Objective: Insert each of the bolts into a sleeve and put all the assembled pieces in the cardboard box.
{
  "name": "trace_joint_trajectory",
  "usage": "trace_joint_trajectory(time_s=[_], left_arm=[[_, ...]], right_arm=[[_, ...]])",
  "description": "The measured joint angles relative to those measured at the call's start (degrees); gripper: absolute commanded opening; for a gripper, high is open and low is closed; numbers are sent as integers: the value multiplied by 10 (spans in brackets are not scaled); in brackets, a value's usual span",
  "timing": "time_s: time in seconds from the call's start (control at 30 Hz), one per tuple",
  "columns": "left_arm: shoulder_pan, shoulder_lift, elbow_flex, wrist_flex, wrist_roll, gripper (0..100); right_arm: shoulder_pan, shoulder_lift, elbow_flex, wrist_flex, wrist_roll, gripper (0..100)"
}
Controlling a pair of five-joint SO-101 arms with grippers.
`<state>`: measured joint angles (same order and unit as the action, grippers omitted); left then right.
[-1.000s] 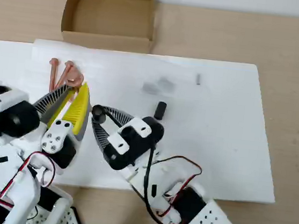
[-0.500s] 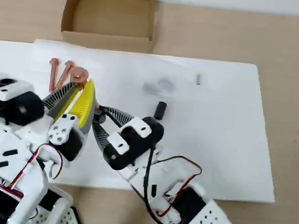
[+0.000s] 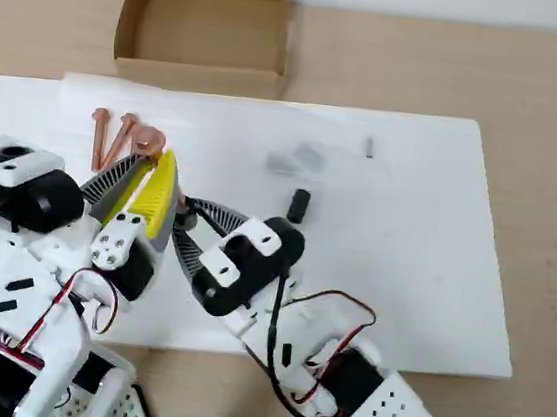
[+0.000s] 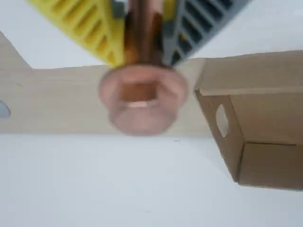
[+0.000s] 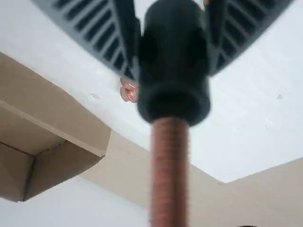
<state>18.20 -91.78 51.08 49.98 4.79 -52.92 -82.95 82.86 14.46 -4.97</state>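
- L arm sits at the near-left of the worktop (image 3: 545, 209). The left gripper (image 3: 153, 158) has one yellow finger and one grey finger, closed tight on a copper bolt (image 3: 148, 139).
- In the L wrist view the bolt's shank is pinched between the two fingers. Its round head with a hex socket sticks out past the tips, free of the pads.
- R arm sits just beside it, to the R. The right gripper (image 3: 185, 216) has black ribbed fingers clamped on a black sleeve (image 5: 175, 94), no gap visible on either side.
- In the R wrist view a copper threaded shaft (image 5: 169, 175) meets the sleeve's open end, in line w/ it. Can't tell how deep it sits inside.
- The two grippers are v. close in the high view, the yellow finger almost against the black fingers, above the white sheet (image 3: 402, 273).
- Two loose bolts (image 3: 98, 138) lie on the sheet just beyond the left gripper, heads toward the far edge, shanks angled close together.
- A second sleeve (image 3: 299, 206) lies on the sheet, beyond and to the R of the right gripper, apart from it.
- The cardboard box (image 3: 198, 77) sits on the worktop at the sheet's far edge, open side up, no pieces seen inside.
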Motion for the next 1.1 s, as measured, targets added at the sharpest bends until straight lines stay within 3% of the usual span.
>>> trace_joint_trajectory(time_s=[0.63,0.8,0.9,1.1], left_arm=[[24,-3,25,21,6,7],[49,-4,18,75,-55,12],[61,1,6,129,-73,74],[41,0,-16,161,-71,168]], right_arm=[[0,1,2,1,0,9],[1,2,6,2,0,9],[1,1,7,1,0,9],[0,1,6,1,-3,9]])
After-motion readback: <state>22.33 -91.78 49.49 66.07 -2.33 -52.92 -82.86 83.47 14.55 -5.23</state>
